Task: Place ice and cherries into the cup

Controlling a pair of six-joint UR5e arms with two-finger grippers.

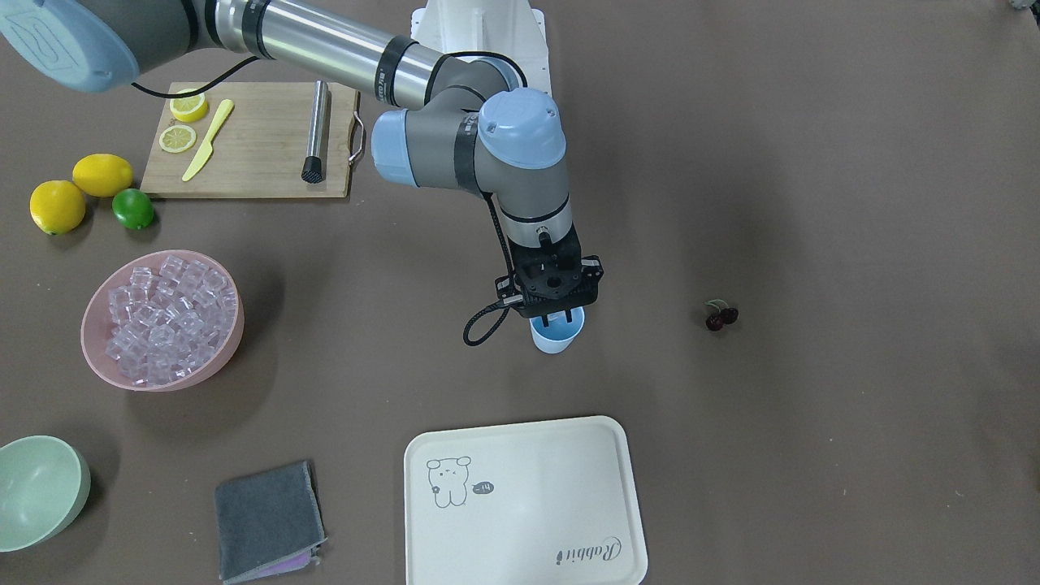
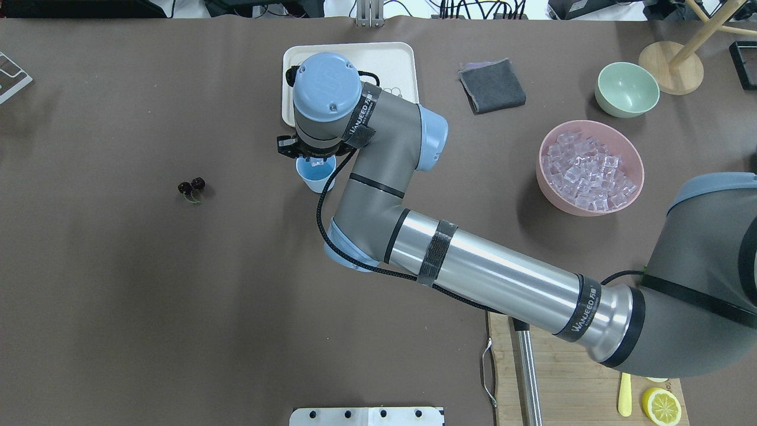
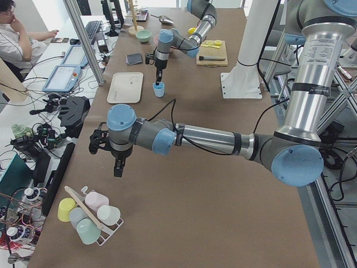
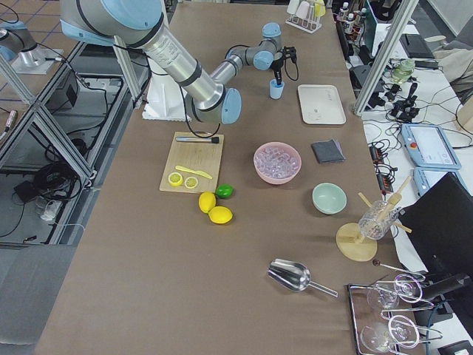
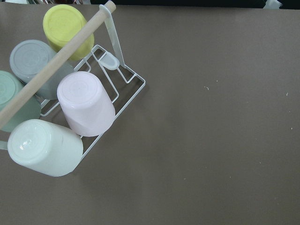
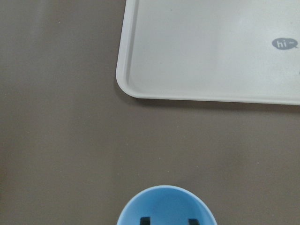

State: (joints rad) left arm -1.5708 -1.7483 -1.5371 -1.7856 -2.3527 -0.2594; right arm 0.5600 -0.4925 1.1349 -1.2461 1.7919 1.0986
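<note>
The light-blue cup (image 1: 561,341) stands upright mid-table. My right gripper (image 1: 557,317) points straight down into it, both fingertips (image 6: 145,219) just inside the rim. The fingers stand about one cube's width apart, and a pale clear piece of ice (image 2: 317,160) seems held between them. More ice (image 1: 166,317) fills the pink bowl (image 1: 96,357). The cherries (image 1: 721,317) lie alone on the brown mat, well away from the cup. My left gripper (image 3: 118,167) hangs far off beside a cup rack, and I cannot tell whether it is open or shut.
A cream tray (image 1: 528,504) lies just beyond the cup, with a grey cloth (image 1: 266,520) and a pale green bowl (image 1: 36,487) further along. A cutting board (image 1: 252,154) holds lemon slices, a knife and a metal muddler. Lemons and a lime (image 1: 132,209) sit beside it.
</note>
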